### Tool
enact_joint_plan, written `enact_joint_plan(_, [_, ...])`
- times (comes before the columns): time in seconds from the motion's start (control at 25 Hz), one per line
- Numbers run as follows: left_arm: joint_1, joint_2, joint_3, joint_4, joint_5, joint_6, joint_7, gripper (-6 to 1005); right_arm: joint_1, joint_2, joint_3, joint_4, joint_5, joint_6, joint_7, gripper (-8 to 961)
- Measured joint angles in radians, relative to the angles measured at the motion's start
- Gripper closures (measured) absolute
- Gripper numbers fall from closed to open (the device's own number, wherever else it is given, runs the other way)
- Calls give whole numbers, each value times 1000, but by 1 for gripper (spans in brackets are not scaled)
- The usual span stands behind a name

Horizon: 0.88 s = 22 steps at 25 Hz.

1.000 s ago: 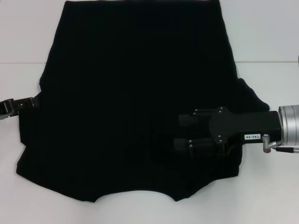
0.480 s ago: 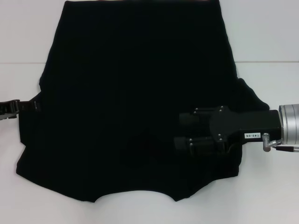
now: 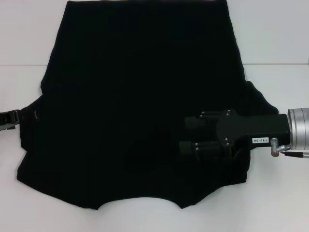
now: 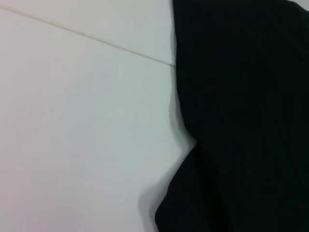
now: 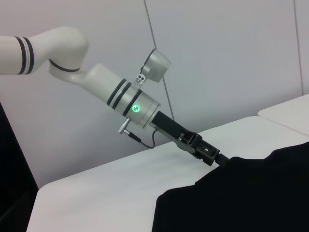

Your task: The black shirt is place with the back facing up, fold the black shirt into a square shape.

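Note:
The black shirt (image 3: 135,87) lies spread flat on the white table (image 3: 280,38), plain side up, and fills most of the head view. My right gripper (image 3: 186,135) is held well above the shirt's near right part, pointing left, with its two fingers apart. The cloth (image 3: 145,152) lies flat below its tips. My left gripper (image 3: 10,119) is at the shirt's left edge, its tip over the cloth. The right wrist view shows the left gripper (image 5: 219,157) meeting the shirt's edge (image 5: 251,193). The left wrist view shows only the shirt's edge (image 4: 251,121) and table.
A seam line (image 3: 275,64) runs across the white table behind the shirt's middle. Bare table shows on both sides of the shirt and along the near edge (image 3: 140,220). A grey wall (image 5: 231,58) stands behind the left arm (image 5: 111,92).
My left gripper has slid nearer along the shirt's left edge, and it is lower over the cloth. The cloth beside the right gripper's tips has not changed. The right arm has barely moved.

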Motion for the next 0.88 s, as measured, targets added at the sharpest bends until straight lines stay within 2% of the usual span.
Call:
enact_joint_plan(0.64, [-1,-7,0,-14,11,-13,2,124,0,1,0,-4,0,0,0,166])
enact_joint_plan(0.88, [-1,-7,0,-14,11,-15,5,283,0,2,0,-4,0,0,0,166])
